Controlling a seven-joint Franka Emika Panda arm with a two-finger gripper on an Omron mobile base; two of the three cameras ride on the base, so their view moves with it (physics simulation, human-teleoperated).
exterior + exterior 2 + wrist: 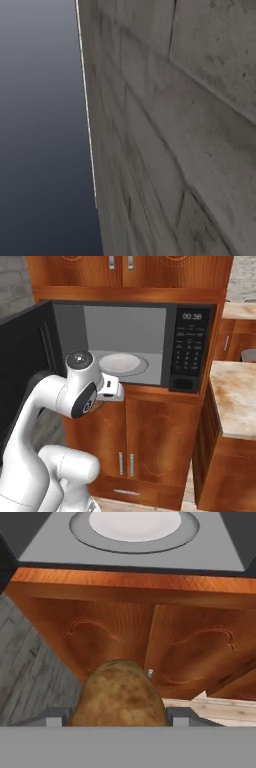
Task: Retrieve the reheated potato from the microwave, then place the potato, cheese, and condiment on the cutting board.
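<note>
The potato [120, 697], a rounded tan-brown lump, sits between my gripper's [117, 717] two finger tips, and the gripper is shut on it. In the right base view my hand [110, 387] hangs just below and in front of the microwave [192, 346], by its lower left corner. The microwave stands open, and its white turntable plate [120, 363] is bare. The hand view looks over the potato at the same plate [135, 522] and the wooden cabinet doors [150, 637] beneath it. The cheese, the condiment and the cutting board are out of view.
The microwave's dark door [25, 366] is swung open to the left of my arm. A pale stone counter [235, 396] stands at the right. Wooden cabinets [150, 441] run below the microwave. A grey stone wall [175, 125] stands close in the left base view.
</note>
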